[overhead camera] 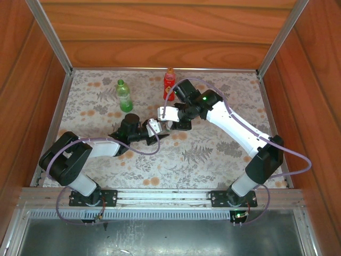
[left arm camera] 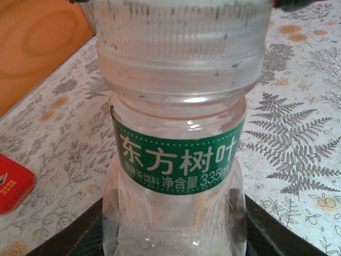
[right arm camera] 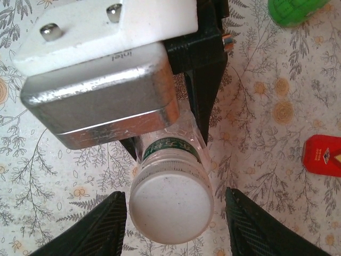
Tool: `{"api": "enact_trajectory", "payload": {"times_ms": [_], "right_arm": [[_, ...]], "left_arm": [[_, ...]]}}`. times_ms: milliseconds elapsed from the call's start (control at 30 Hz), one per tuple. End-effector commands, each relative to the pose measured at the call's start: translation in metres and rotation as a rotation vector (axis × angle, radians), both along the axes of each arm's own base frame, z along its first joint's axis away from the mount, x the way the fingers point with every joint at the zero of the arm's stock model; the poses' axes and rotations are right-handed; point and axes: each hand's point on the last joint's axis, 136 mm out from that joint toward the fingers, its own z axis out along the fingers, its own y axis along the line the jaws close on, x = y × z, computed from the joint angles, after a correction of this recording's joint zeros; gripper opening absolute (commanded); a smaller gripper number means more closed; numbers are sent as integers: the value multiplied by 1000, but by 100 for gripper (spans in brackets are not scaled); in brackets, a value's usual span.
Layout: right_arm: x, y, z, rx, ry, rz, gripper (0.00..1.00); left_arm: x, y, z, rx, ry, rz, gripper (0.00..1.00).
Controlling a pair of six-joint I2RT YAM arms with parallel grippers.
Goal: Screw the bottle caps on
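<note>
- Right wrist view: a white cap (right arm camera: pixel 171 205) sits on the clear bottle (right arm camera: pixel 169 149), held mid-table between the arms; whether it holds liquid is hard to tell.
- On its body the left gripper (left arm camera: pixel 173 229) is clamped tight.
- Around the cap the right gripper (right arm camera: pixel 175 194) straddles it, jaws apart, slim gaps either side.
- Far side: the green bottle (overhead camera: pixel 124 96) and red bottle (overhead camera: pixel 169 82) stand upright, their tops too small to judge.

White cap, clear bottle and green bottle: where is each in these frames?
white cap (right arm camera: pixel 171 205): right wrist view, middle of its flat top.
clear bottle (left arm camera: pixel 178 160): left wrist view, on its green label band.
green bottle (overhead camera: pixel 124 97): top external view, middle of its body.
</note>
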Motion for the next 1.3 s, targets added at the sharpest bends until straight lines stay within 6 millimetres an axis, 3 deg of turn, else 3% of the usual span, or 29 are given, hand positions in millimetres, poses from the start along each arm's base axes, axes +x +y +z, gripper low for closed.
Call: {"api": "enact_trajectory", "payload": {"times_ms": [0,267,400,700,833,933,1067,1167,1267], "right_arm": [[-2,1,-6,-25,4,31,55],[-2,3,-13,-35,27,31,54],[-3,4,-12,-30,33,26,48],[-7,4,-11,2,89,-80,21],[3,11,-7,113,170,-359,6],[21,6,-5,203,249,-740,3],[16,0,-11,254,481,-1142,1],[2,-2,-20,226,602,-1263,5],[0,-4,-20,216,593,-1240,11]], "left_arm": [[-5,1,5,-2,-18,-9,50],[-5,0,5,-2,-16,-8,51],[-5,0,4,1,-13,-8,51],[-1,1,4,5,-17,11,50],[3,3,4,9,-22,31,51],[4,3,4,11,-25,36,51],[5,4,4,15,-29,45,50],[5,4,3,18,-30,47,51],[4,4,1,21,-26,42,51]]}}
